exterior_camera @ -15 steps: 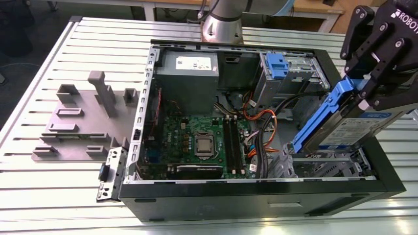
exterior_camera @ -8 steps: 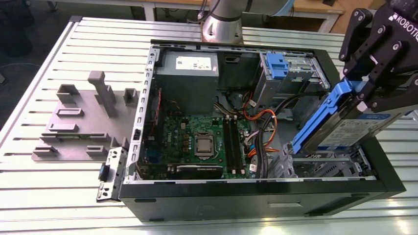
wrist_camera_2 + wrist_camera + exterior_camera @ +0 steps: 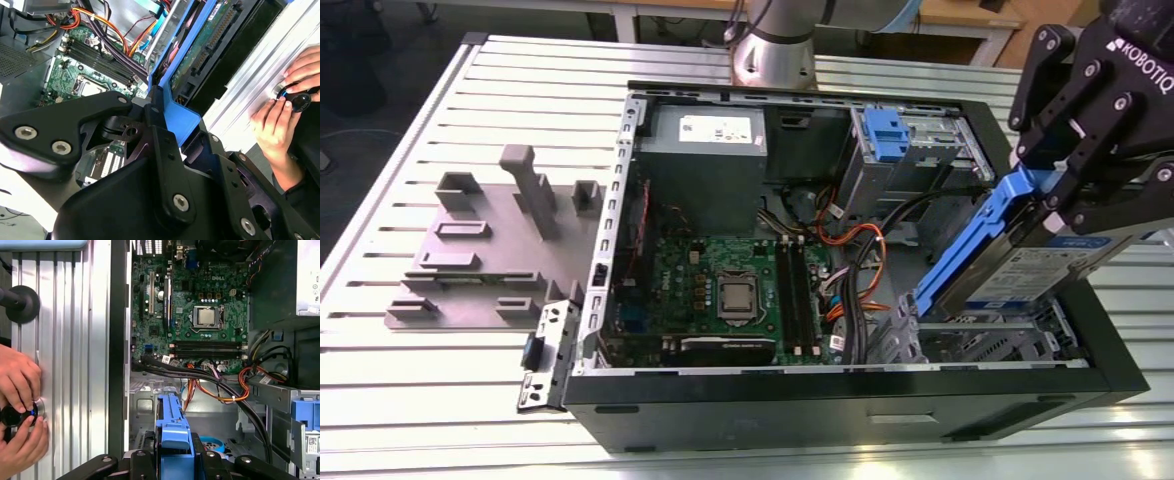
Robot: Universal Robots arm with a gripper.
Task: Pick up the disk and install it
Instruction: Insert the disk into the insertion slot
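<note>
Slatted metal table [image 3: 427, 400] carries an open computer case [image 3: 854, 410], where the gripper [image 3: 1077, 205], clamped on the disk [image 3: 1041, 275], holds it tilted over the drive bay [image 3: 987, 345]: picked up, not yet installed.

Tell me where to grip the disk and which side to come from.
Take the disk at its upper end, pinching across its two broad faces, coming from above along its length. It is flat and thin, and hangs tilted with the lower end towards the drive bay, so that end must stay free. The gripper is shut on it this way.
</note>
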